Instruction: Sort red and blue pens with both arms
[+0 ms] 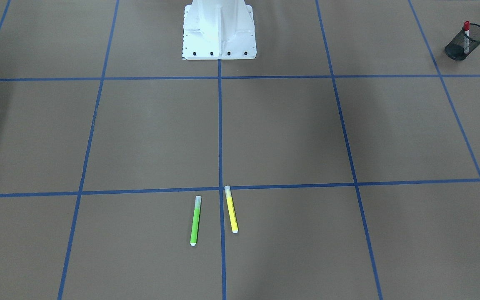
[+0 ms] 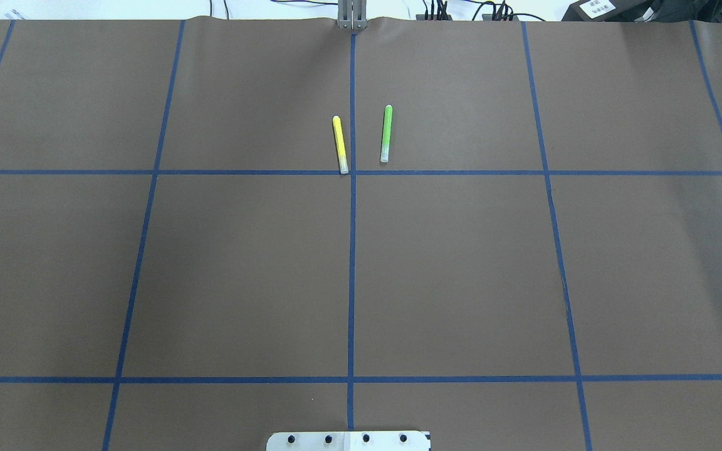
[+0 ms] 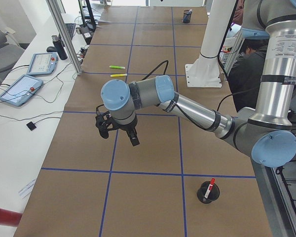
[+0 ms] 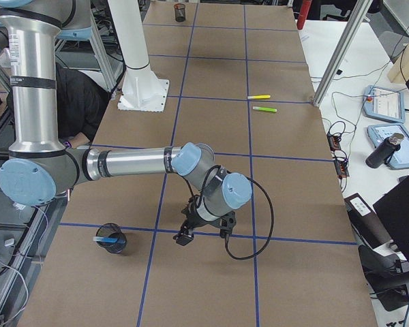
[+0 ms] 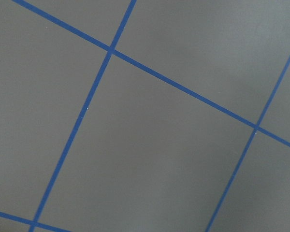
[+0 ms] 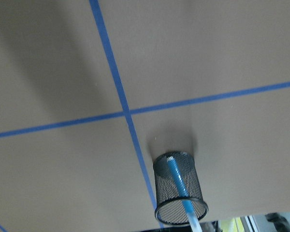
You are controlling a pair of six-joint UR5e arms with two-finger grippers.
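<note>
We find two markers lying side by side at the far middle of the table point(image 2: 242, 282). The left marker point(image 2: 340, 144) lies just left of the centre tape line point(image 2: 352, 263), and the right marker point(image 2: 386, 133) lies right of it. The left pen point(image 1: 466, 28) stands in the left cup point(image 1: 456, 49) at the table's left end, on the robot's side. The right pen point(image 6: 185, 199) leans in the right cup point(image 6: 164, 181) at the right end.

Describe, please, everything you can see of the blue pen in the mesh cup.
The blue pen is a slim marker with a bright blue barrel, plastic by its look, and a pale translucent cap. It stands tilted inside a black wire-mesh cup. Its lower end is at the cup's bottom, and its capped end sticks out over the rim, which it seems to lean on. Nothing else shows in the cup, which stands on the brown table cover close beside a blue tape line.
</note>
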